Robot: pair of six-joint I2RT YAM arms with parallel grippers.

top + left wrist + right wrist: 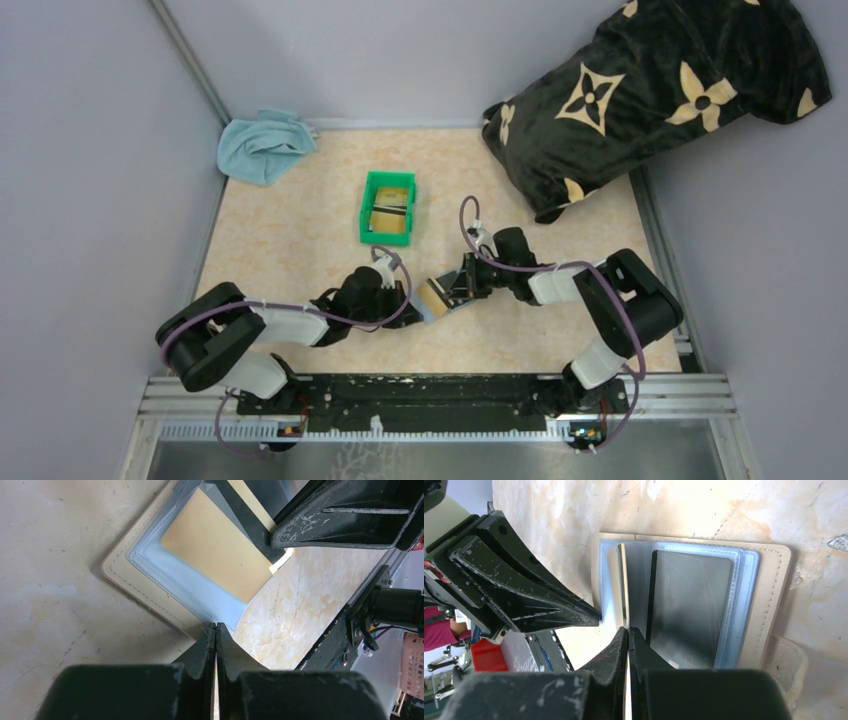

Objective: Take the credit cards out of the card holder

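The card holder [432, 298] lies open on the table between my two grippers, tan cover down and clear blue-grey sleeves up. My left gripper [216, 625] is shut on the corner of a raised sleeve leaf of the card holder [150, 580]. A gold-tan card [215, 545] sits in that leaf. My right gripper [628, 628] is shut on the thin edge of that gold-tan card [623, 585], seen edge-on. A black card [686, 610] lies in the sleeve beside it. In the top view my left gripper [406, 296] and right gripper [456, 290] stay apart, with part of the holder showing between them.
A green bin [368, 208] with a few cards in it stands just behind the holder. A blue cloth [262, 146] lies at the back left. A black pillow with gold flowers [650, 90] fills the back right. Grey walls close the sides.
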